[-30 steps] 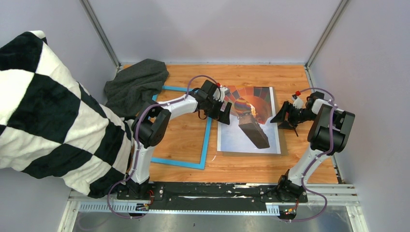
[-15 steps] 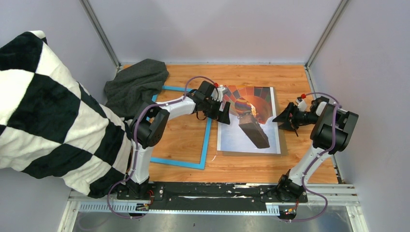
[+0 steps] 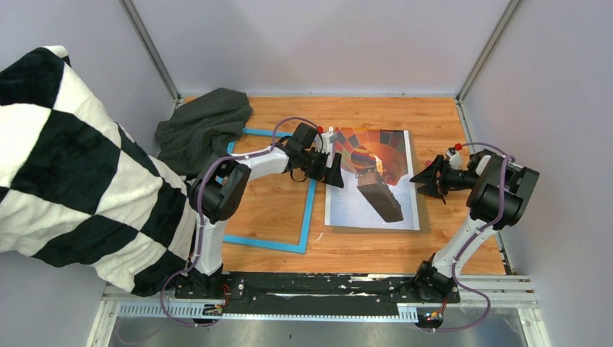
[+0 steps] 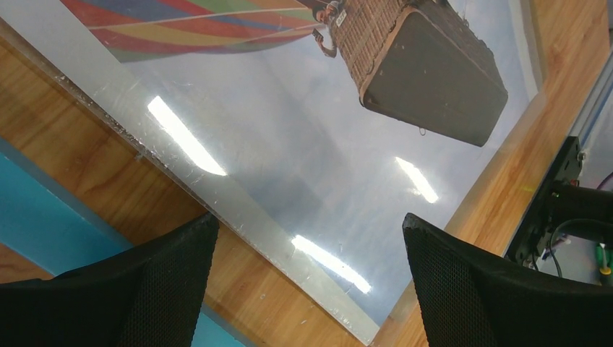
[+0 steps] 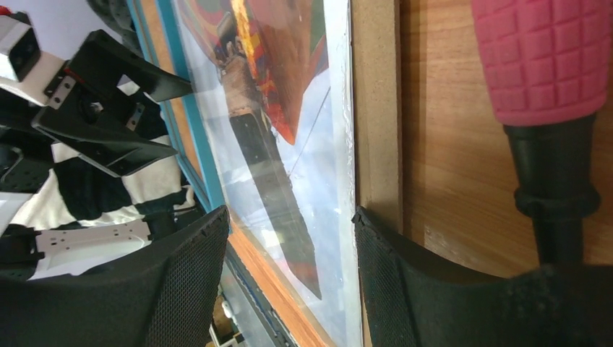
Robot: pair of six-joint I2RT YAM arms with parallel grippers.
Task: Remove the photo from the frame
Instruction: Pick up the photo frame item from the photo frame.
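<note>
The photo (image 3: 372, 184) of an orange hot-air balloon with a dark basket lies flat on a brown backing board (image 3: 376, 230), right of centre. A glossy clear sheet seems to cover it. The blue frame (image 3: 264, 243) lies empty on the table beside it, to the left. My left gripper (image 3: 334, 170) hangs open over the photo's left edge, with the photo (image 4: 289, 144) and a frame strip (image 4: 43, 217) below its gripper (image 4: 309, 220). My right gripper (image 3: 426, 178) is open at the photo's right edge; its gripper (image 5: 289, 213) straddles the photo (image 5: 282, 144) beside the board (image 5: 376, 108).
A dark grey cloth (image 3: 206, 126) is bunched at the back left, touching the frame's corner. A big black-and-white checked cushion (image 3: 65, 166) fills the left side. A pink knobbed part on a black stem (image 5: 542, 58) shows beside my right fingers. Walls close off the table's sides.
My right arm has swung slightly outward and its gripper has risen a little at the photo's right edge. My left gripper has eased slightly left. Photo and frame have not moved.
</note>
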